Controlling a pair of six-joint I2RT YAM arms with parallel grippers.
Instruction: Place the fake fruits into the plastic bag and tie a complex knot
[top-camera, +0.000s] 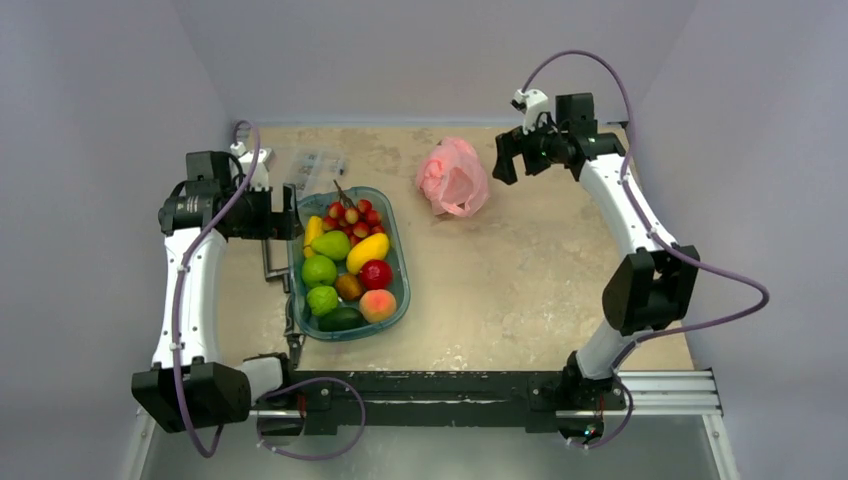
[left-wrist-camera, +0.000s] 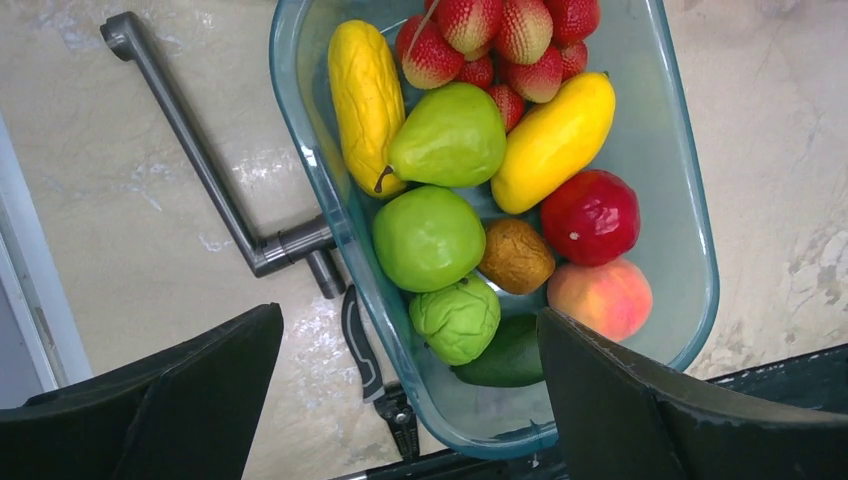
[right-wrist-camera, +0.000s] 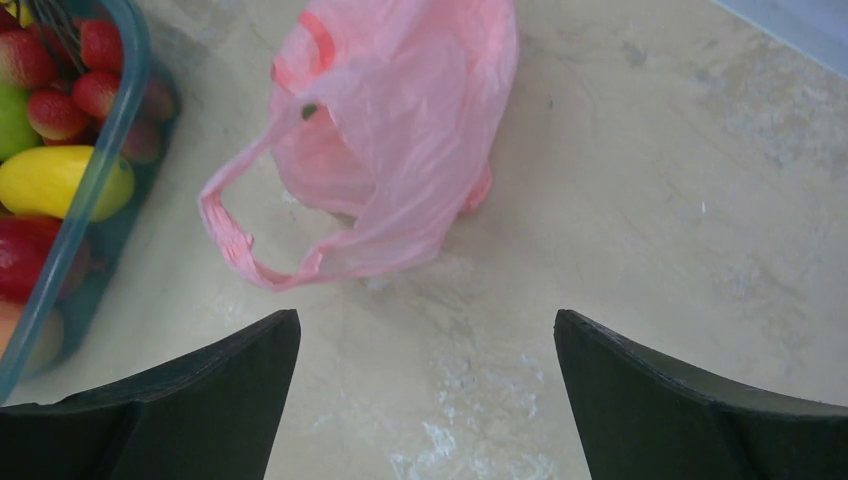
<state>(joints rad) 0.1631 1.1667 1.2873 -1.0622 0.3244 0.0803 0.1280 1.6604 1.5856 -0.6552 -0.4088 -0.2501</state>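
Note:
The pink plastic bag lies crumpled at the back middle of the table; in the right wrist view one loop handle trails toward me. No knot shows. The fake fruits sit in a teal clear tub: red lychee-like berries, a yellow mango, a green pear, a green apple, a red apple, a peach. My left gripper hovers open over the tub's left side. My right gripper is open and empty just right of the bag.
A grey metal crank-like bar and a black-handled tool lie on the table left of the tub. A clear plastic box lies behind the tub. The black base rail runs along the near edge.

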